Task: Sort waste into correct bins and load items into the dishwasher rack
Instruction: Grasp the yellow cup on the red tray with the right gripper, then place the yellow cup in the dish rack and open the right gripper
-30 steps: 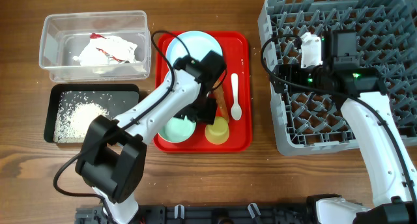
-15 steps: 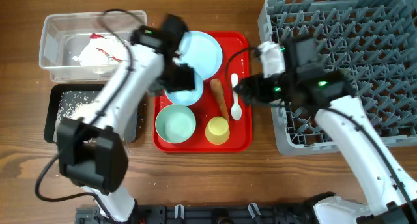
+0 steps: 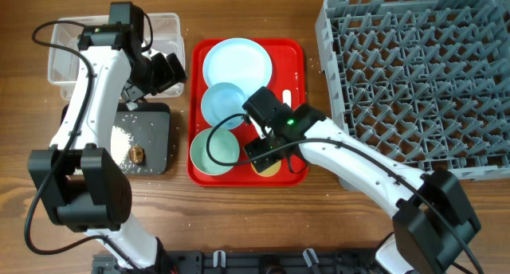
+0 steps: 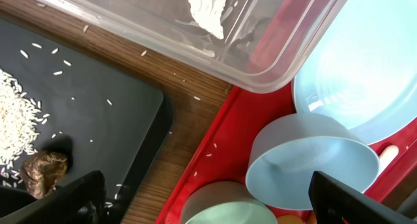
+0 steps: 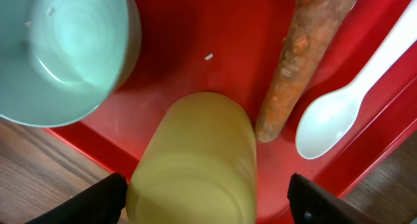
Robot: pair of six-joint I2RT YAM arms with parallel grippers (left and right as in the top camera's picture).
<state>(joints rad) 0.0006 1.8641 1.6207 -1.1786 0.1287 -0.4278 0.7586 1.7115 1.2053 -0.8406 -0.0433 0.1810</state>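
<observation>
My right gripper is open, its fingers on either side of the small yellow cup on the red tray. An orange carrot and the white spoon lie beside the cup. The pale green bowl, pale blue bowl and pale blue plate also sit on that tray. My left gripper is open and empty above the gap between the clear tub and the tray. White paper lies in the tub. Rice and the brown lump lie in the black tray.
The large grey dishwasher rack fills the right side, with nothing loaded that I can see. Loose rice grains are scattered on the wooden table between the tub and the black tray. The carrot is hidden under my right arm in the overhead view.
My left gripper has moved from the red tray up and left to the tub's corner. My right gripper has moved from the rack down to the yellow cup. The brown lump now shows in the black tray.
</observation>
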